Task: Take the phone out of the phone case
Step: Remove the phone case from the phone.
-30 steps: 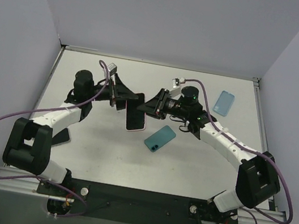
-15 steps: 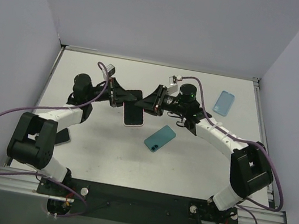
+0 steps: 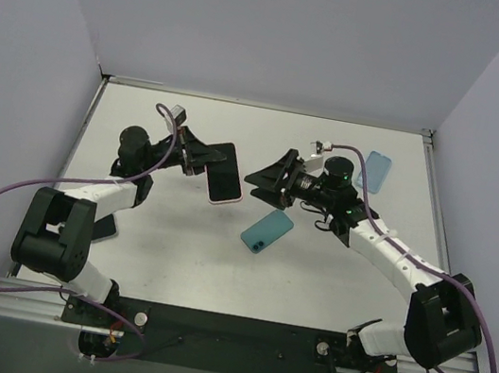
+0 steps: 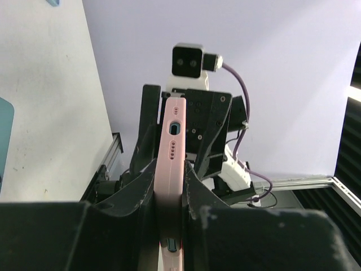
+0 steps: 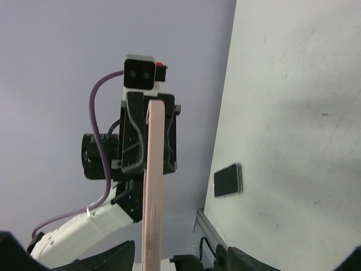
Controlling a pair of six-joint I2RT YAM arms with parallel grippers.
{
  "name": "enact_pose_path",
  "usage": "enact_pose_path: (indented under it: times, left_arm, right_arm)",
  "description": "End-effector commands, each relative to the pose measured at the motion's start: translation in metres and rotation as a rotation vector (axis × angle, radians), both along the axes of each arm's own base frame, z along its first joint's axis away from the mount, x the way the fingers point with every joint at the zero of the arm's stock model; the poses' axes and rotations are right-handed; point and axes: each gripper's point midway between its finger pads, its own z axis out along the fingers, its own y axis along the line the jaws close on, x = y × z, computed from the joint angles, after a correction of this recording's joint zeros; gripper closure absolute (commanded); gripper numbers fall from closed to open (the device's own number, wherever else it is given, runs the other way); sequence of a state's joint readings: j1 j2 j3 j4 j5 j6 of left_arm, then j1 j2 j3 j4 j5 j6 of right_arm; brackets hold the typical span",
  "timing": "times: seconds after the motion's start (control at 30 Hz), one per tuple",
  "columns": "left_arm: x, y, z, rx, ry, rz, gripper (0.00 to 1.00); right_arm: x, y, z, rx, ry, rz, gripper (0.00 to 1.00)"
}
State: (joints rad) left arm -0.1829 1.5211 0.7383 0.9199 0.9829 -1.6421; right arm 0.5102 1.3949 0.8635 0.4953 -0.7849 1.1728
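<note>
The phone case (image 4: pixel 171 169) is pale pink, and the phone (image 3: pixel 223 179) set in it shows a black face. The left gripper (image 3: pixel 201 159) and right gripper (image 3: pixel 268 178) are black, on arms with white shells and black joints. A purple cable (image 5: pixel 93 104) loops off each arm. A teal phone (image 3: pixel 267 231), a light blue case (image 3: pixel 374 172) and a black slab (image 5: pixel 228 180) lie on the off-white table (image 3: pixel 310 283), which is faintly speckled with dark marks. The walls (image 3: pixel 276 28) are pale lavender.
</note>
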Motion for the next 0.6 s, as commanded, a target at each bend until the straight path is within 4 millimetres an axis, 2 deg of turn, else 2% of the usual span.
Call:
enact_pose_path:
  times: [0.0, 0.1, 0.17, 0.2, 0.23, 0.3, 0.33, 0.57]
  left_arm:
    - [0.004, 0.005, 0.036, -0.067, -0.132, 0.051, 1.0]
    - [0.006, 0.006, 0.037, -0.078, -0.13, 0.056, 1.0]
    - [0.005, 0.006, 0.038, -0.078, -0.133, 0.056, 1.0]
    - [0.005, 0.006, 0.038, -0.081, -0.13, 0.059, 1.0]
    - [0.006, 0.007, 0.038, -0.081, -0.129, 0.06, 1.0]
    - [0.005, 0.006, 0.037, -0.086, -0.126, 0.062, 1.0]
    - [0.006, 0.007, 0.037, -0.087, -0.125, 0.065, 1.0]
    - [0.009, 0.01, 0.036, -0.09, -0.114, 0.09, 1.0]
  right_arm:
    - [-0.018, 0.01, 0.029, 0.111, -0.069, 0.039, 0.41]
    - [-0.021, 0.017, 0.035, 0.132, -0.087, 0.04, 0.45]
    - [-0.022, 0.022, 0.035, 0.145, -0.071, 0.046, 0.53]
    - [-0.021, 0.023, 0.043, 0.177, -0.092, 0.048, 0.56]
    - [-0.02, 0.025, 0.045, 0.196, -0.089, 0.048, 0.65]
    - [-0.019, 0.026, 0.048, 0.242, -0.076, 0.045, 0.73]
    - [-0.018, 0.027, 0.05, 0.254, -0.075, 0.043, 0.81]
    - [-0.028, 0.03, 0.053, 0.285, -0.069, 0.047, 0.9]
